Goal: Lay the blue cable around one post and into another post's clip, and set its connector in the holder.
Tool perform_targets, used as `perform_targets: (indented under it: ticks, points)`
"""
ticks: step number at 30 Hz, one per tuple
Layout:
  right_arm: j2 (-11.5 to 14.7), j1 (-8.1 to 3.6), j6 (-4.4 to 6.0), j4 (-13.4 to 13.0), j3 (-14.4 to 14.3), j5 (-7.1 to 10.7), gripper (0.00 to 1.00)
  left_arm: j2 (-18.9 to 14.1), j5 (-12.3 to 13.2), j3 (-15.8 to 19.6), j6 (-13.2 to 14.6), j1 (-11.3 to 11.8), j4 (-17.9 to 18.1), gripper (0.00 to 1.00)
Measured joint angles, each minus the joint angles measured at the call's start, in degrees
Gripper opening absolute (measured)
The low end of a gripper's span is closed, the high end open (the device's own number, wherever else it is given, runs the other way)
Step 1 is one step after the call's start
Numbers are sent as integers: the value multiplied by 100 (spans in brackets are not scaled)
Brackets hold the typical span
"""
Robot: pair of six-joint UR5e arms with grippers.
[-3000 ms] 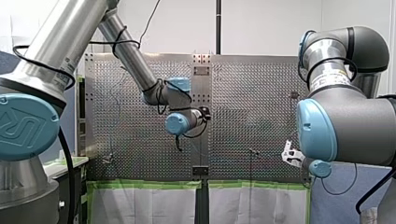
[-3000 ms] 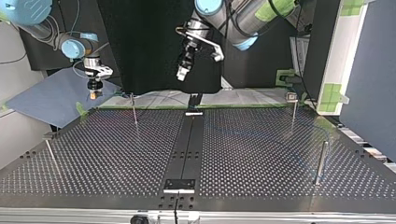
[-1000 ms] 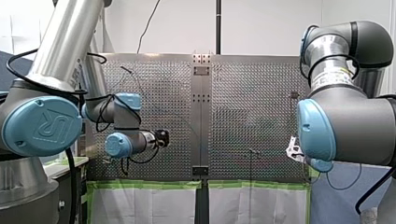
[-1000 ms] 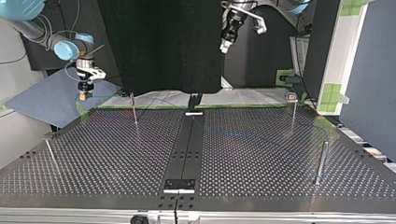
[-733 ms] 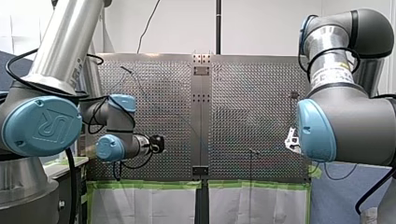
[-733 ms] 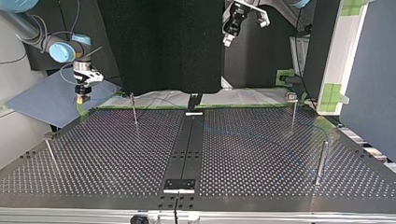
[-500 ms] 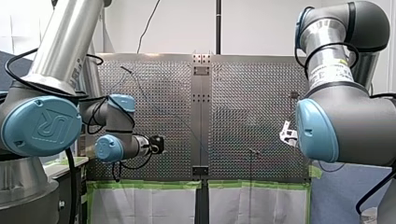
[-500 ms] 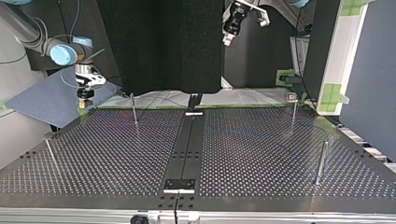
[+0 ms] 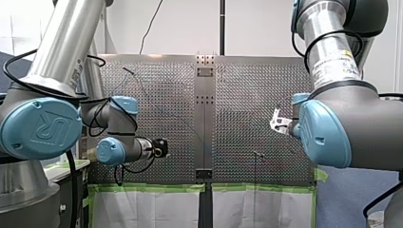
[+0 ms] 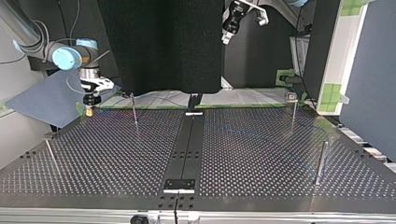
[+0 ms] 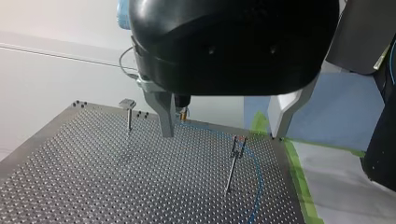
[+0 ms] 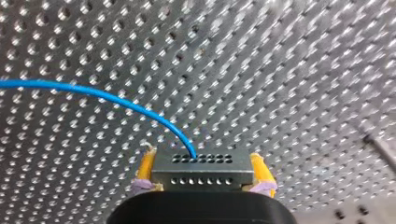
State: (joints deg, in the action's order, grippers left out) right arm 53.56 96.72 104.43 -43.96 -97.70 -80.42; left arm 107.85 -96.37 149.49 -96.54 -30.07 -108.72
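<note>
Perforated metal surface [image 10: 261, 154], carrying four upright posts [image 10: 321, 161].

Right hand [image 10: 89, 111]: yellow pads [image 12: 146, 167] pinch a grey multi-hole connector [image 12: 201, 169], held above the surface's edge and not yet in any holder.

Blue cable [image 12: 93, 92]: leaves the connector's face, drops to the surface, and curves close by a clip-topped post [image 11: 237, 148] ahead of the left hand. Whether it sits in the clip cannot be told.

Left hand [image 11: 220, 134]: fingers spread, empty, raised well clear of the cable.

Flat-headed post [image 11: 127, 106]: beyond the left hand, nearer the right hand, untouched.

Progress, as judged: connector gripped, routing unconfirmed, connector still to be seated.
</note>
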Motion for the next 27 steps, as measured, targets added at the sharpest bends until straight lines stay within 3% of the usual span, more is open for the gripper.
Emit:
perform_targets:
  ticks: [9,19,27]
  points:
    - [434,119,-215,433,0,-230,0,1,0,0,-30,-75,-17,100]
    - [899,228,-297,899,0,-459,0,-1,-34,0,-31,-149,-110,100]
    - [1291,277,-476,1290,0,-619,0,0,-82,0,-31,-195,-150,100]
